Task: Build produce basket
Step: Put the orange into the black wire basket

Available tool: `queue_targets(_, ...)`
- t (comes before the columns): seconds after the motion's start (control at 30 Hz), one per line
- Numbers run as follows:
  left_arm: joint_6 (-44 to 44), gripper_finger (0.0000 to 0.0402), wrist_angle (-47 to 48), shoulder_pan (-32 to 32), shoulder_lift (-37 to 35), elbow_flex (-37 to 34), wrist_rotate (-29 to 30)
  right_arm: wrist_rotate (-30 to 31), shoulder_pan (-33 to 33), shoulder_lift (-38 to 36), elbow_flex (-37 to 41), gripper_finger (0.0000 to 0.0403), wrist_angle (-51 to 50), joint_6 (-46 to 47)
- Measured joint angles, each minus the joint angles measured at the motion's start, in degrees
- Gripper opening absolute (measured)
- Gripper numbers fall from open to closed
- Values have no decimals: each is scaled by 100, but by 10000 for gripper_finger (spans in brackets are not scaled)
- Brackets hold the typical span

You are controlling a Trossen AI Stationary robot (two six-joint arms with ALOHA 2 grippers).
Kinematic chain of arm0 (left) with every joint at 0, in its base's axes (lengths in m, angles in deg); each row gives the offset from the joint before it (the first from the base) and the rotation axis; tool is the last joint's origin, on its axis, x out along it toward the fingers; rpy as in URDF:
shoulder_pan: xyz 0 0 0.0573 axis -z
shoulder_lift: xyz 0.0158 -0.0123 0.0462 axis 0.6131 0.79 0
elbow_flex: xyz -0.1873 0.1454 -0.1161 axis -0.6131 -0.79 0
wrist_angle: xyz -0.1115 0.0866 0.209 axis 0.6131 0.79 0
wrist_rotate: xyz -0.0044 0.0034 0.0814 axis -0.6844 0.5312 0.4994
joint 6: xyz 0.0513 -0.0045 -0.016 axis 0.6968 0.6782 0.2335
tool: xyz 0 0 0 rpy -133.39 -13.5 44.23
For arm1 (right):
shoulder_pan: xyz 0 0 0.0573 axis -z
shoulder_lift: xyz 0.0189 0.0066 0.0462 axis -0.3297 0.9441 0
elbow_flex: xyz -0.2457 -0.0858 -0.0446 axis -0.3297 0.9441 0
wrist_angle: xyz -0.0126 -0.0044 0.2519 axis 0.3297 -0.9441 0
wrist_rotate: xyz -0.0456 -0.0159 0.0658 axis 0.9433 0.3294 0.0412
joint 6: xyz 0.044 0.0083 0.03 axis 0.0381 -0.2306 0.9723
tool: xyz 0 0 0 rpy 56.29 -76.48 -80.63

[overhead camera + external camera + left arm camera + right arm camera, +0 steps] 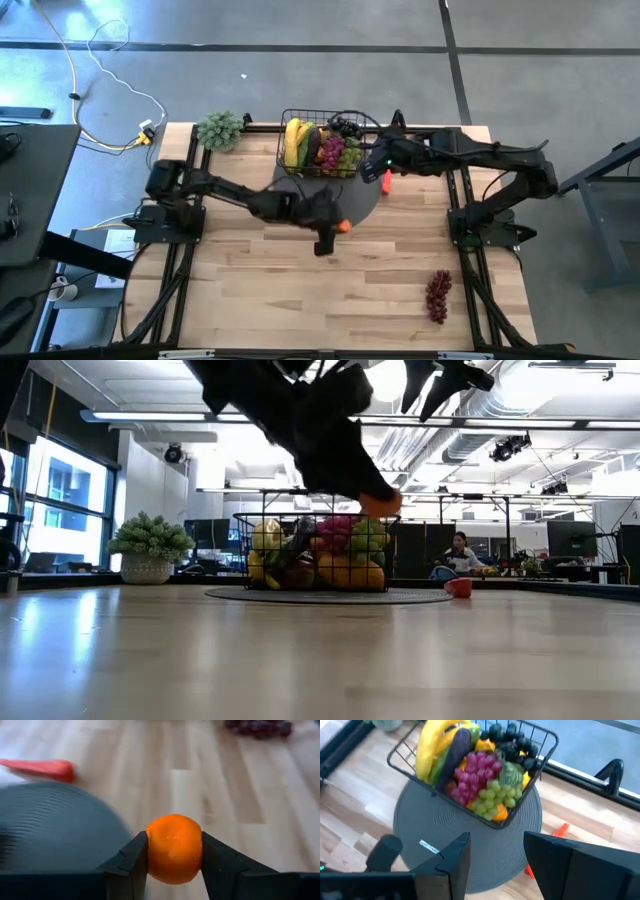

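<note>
The black wire basket [283, 148] stands on a round dark mat [300, 190] at the far middle of the table. It is filled with produce: bananas [432, 745], red grapes [470, 777], green grapes [495, 797] and dark grapes [512, 740]. My left gripper [338, 228] is shut on a round orange fruit [174, 849] over the mat's near right edge. My right gripper [495, 840] hangs open above the mat, just right of the basket, with nothing between its fingers. My left gripper pinches the orange fruit by two opposite sides [150, 852] between its two fingers. The fingers come from the table's left, slanting down. The fruit [378, 505] is lifted clear of the table, at about the height of the basket's rim.
A red chili [386, 180] lies on the table at the mat's right edge. A purple grape bunch [438, 295] lies near the front right. A grey-green leafy bunch [220, 130] stands at the far left. The near half of the table is bare wood.
</note>
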Motion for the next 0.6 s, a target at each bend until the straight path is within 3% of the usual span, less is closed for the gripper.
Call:
queue_targets(0.37,1117,133,1123,-1185,-1022,-2,278,-102,436,-191,0,165,59,-90)
queue_targets(0.6,1307,133,1589,-2073,-1427,0,280,-212,653,-215,0,165,47,-11)
